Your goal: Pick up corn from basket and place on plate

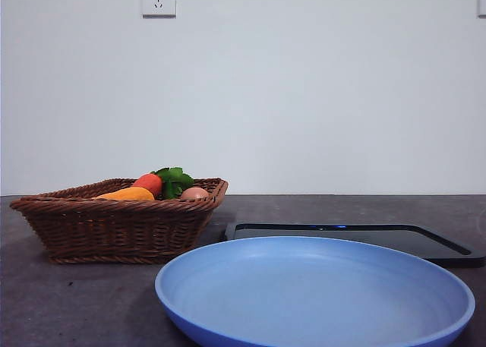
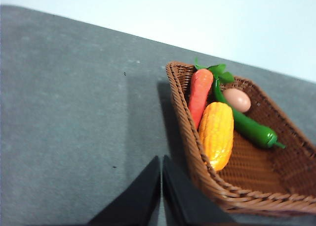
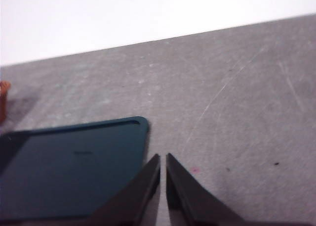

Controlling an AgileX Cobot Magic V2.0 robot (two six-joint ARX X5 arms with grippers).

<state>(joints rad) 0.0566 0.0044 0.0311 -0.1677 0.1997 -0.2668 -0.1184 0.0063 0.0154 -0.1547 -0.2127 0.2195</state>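
The corn (image 2: 217, 134), an orange-yellow bumpy cob, lies in the brown wicker basket (image 2: 187, 152) against its near wall, beside a red-orange carrot (image 2: 200, 92). From the front only the cob's top (image 1: 127, 194) peeks over the basket (image 1: 114, 225) rim at the left. The light blue plate (image 1: 315, 290) sits near and large, with nothing on it. My left gripper (image 2: 161, 159) hangs shut over the bare table just outside the basket. My right gripper (image 3: 163, 158) is shut above the table by the black tray's corner. Neither arm shows in the front view.
The basket also holds a green pepper (image 2: 249, 127) and a tan egg (image 2: 237, 100). A flat black tray (image 1: 349, 237) lies behind the plate, also seen from the right wrist (image 3: 69, 166). A wall rises behind the dark grey table (image 1: 76, 301).
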